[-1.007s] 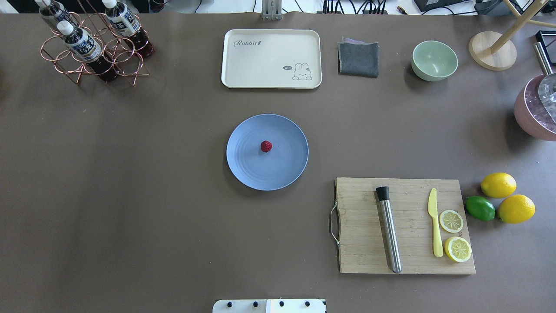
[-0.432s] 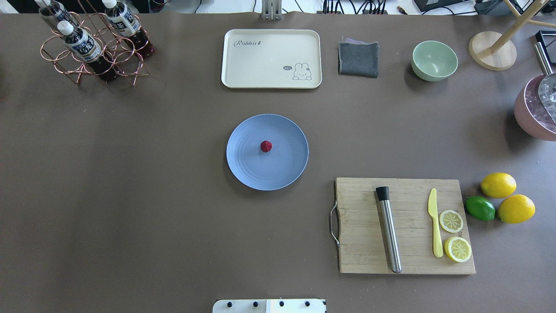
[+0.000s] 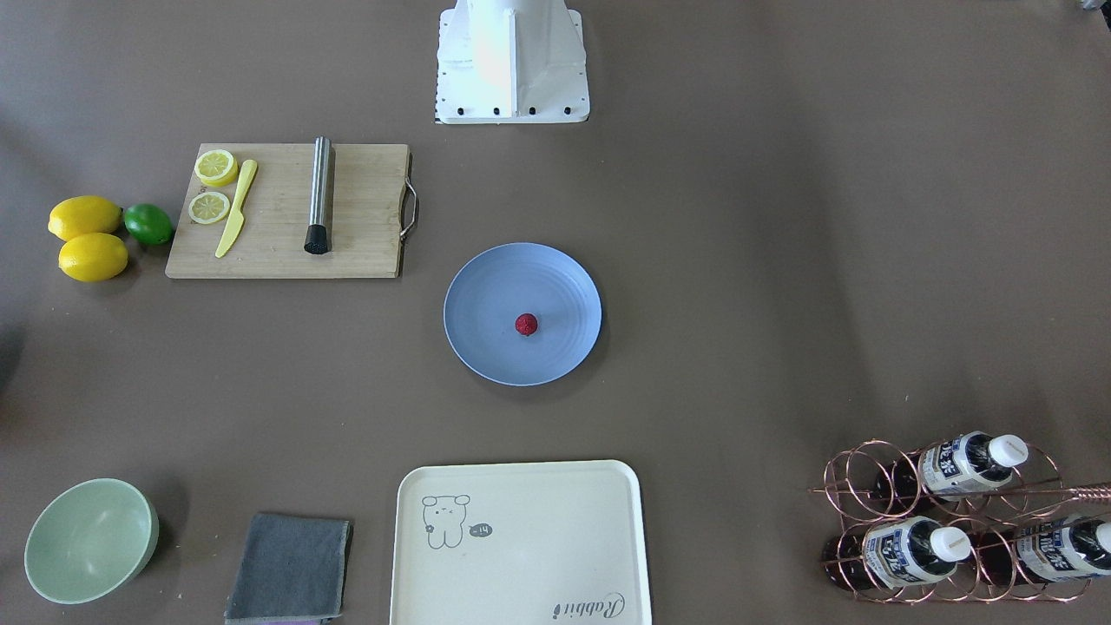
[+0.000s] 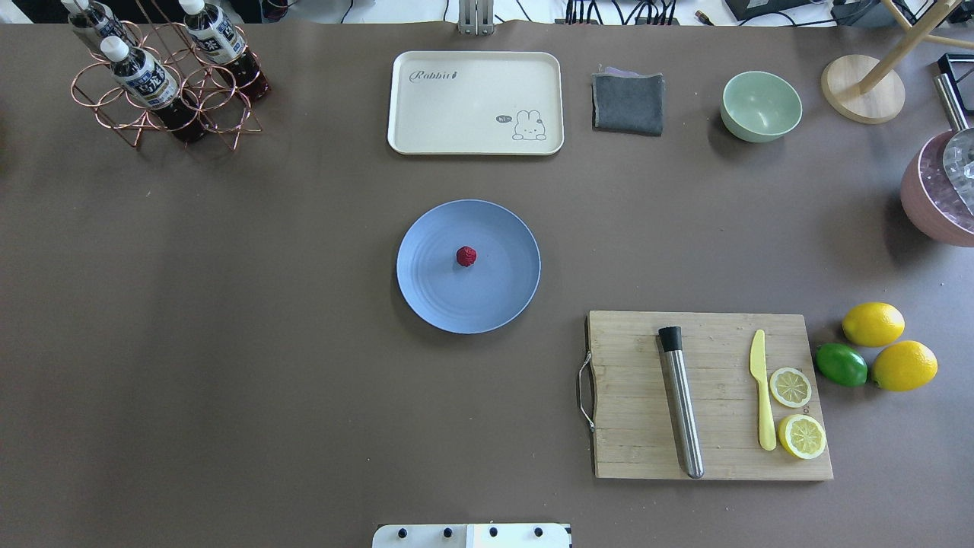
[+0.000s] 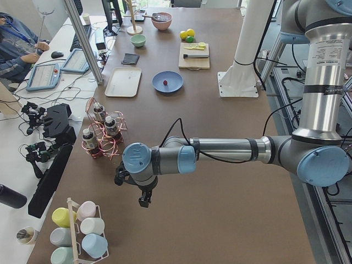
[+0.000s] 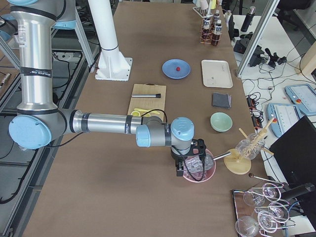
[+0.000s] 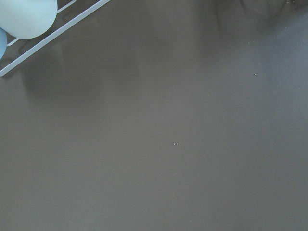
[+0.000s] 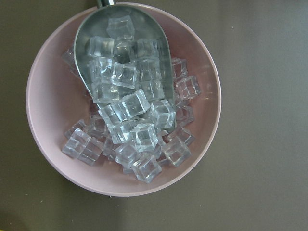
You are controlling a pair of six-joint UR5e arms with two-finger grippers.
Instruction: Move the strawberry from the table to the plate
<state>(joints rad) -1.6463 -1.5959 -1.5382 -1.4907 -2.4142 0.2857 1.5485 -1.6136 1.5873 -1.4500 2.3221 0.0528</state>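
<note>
While neither arm shows in the overhead view, the strawberry (image 4: 466, 256) sits on the plate (image 4: 437, 301), close to its centre, touching nothing else. Plate lies mid-table (image 4: 228, 342). Far of it: cream tray (image 4: 475, 103), with a folded grey cloth (image 4: 628, 103) and a pale-green bowl (image 4: 761, 106) to the tray's right. Far left corner: copper wire rack (image 4: 163, 114) holding three bottles. Near right: wooden cutting board (image 4: 631, 426) carrying a steel cylinder with a black cap (image 4: 681, 407), a yellow knife (image 4: 761, 388) and two lemon slices (image 4: 790, 387). Just right of the board, two lemons (image 4: 873, 323) and a lime (image 4: 841, 364), bunched together. Left gripper (image 5: 144, 201) hangs pointing down over bare table at the far-left end, well apart from the plate, beside a rack of pastel cups (image 5: 82, 231); its wrist camera shows only table surface and a corner of that rack. Fingers show in the side view alone, so I cannot tell whether they are parted or closed. Right gripper (image 6: 185, 170) hangs over the pink bowl (image 8: 48, 120) at the right end; its wrist camera looks straight down on ice cubes (image 8: 137, 137) and a metal scoop (image 8: 120, 14) lying in the bowl, loaded with cubes. Its finger state cannot be told either.
</note>
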